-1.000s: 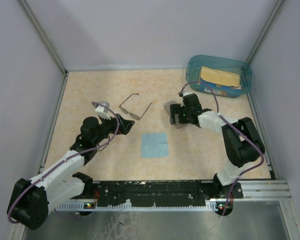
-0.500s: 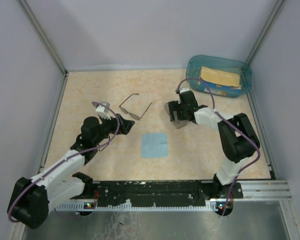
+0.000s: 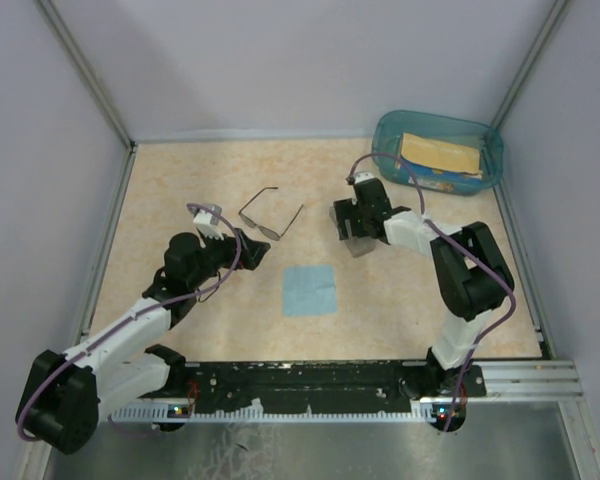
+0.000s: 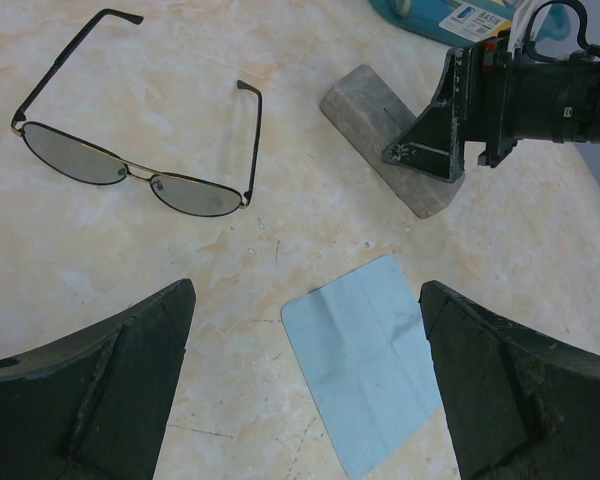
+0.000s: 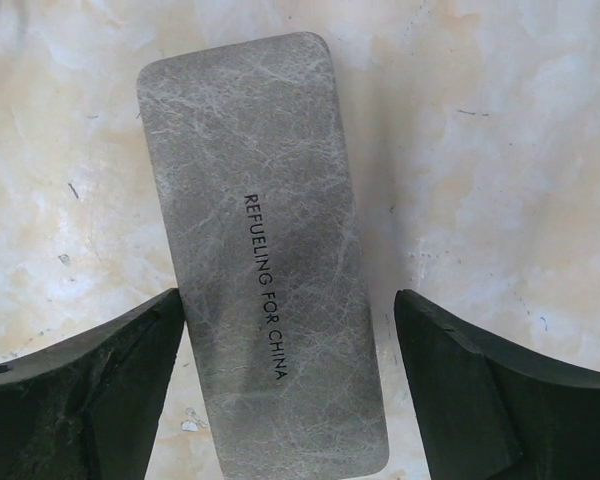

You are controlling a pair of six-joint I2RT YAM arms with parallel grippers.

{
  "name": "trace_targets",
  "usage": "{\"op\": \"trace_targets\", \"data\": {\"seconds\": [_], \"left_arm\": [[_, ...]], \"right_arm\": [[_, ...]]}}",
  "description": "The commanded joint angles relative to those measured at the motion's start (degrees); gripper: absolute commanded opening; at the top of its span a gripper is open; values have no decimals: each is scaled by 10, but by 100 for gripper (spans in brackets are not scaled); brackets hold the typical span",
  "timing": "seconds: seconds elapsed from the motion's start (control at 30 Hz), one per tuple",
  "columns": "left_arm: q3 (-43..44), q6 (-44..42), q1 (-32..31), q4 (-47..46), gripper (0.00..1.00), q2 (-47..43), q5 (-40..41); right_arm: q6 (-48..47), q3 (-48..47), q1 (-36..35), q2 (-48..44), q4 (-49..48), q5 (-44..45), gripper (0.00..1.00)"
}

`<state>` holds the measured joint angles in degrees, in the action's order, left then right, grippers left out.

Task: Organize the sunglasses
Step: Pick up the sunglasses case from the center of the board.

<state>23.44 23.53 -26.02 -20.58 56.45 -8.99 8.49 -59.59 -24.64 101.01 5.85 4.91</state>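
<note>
The sunglasses [image 3: 270,215] lie unfolded on the table, thin dark wire frame with pale lenses; they also show in the left wrist view [image 4: 140,170]. My left gripper [image 3: 248,248] is open and empty, just near-left of them, over bare table beside the blue cloth [image 4: 375,345]. The grey rectangular case [image 5: 265,250], printed "REFUELING FOR CHINA", lies flat on the table [image 3: 180,180]. My right gripper [image 3: 352,222] is open and straddles the case; its left finger [image 5: 90,400] is at the case's edge, the right one stands apart.
A light blue square cloth [image 3: 310,290] lies in the middle near the front. A teal bin [image 3: 438,152] holding a yellowish packet stands at the back right. Walls close in the table on left, back and right.
My right gripper has shifted slightly back over the case, its forearm swinging further back. The left arm and the sunglasses have not moved.
</note>
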Motion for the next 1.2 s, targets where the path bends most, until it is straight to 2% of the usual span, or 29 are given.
{"op": "trace_targets", "data": {"seconds": [0.0, 0.2, 0.37, 0.43, 0.5, 0.6, 0.63, 0.7, 0.93, 1.17], "left_arm": [[4, -9, -3, -17, 100, 4, 3], [3, -8, -3, -17, 100, 4, 4], [4, -7, -3, -17, 100, 6, 3], [3, -7, -3, -17, 100, 5, 2], [4, -7, -3, -17, 100, 4, 3], [4, -6, -3, -17, 100, 5, 2], [5, -6, -3, -18, 100, 6, 2], [5, -4, -3, -20, 100, 8, 0], [11, 13, -3, -28, 100, 18, -10], [18, 35, -14, -50, 100, 33, -11]], "right_arm": [[-10, -32, -5, 13, -13, 7, 83], [-10, -32, -5, 14, -14, 4, 70], [-11, -31, -5, 14, -14, 5, 70], [-11, -32, -5, 14, -14, 4, 65], [-10, -33, -5, 15, -13, 4, 54], [-11, -34, -5, 15, -13, 2, 28], [-10, -34, -5, 15, -13, 1, 16], [-5, -34, -5, 10, -14, -4, 0], [24, -17, -5, -37, -39, -19, 0], [75, 77, -5, -156, -117, -38, 0]]}}
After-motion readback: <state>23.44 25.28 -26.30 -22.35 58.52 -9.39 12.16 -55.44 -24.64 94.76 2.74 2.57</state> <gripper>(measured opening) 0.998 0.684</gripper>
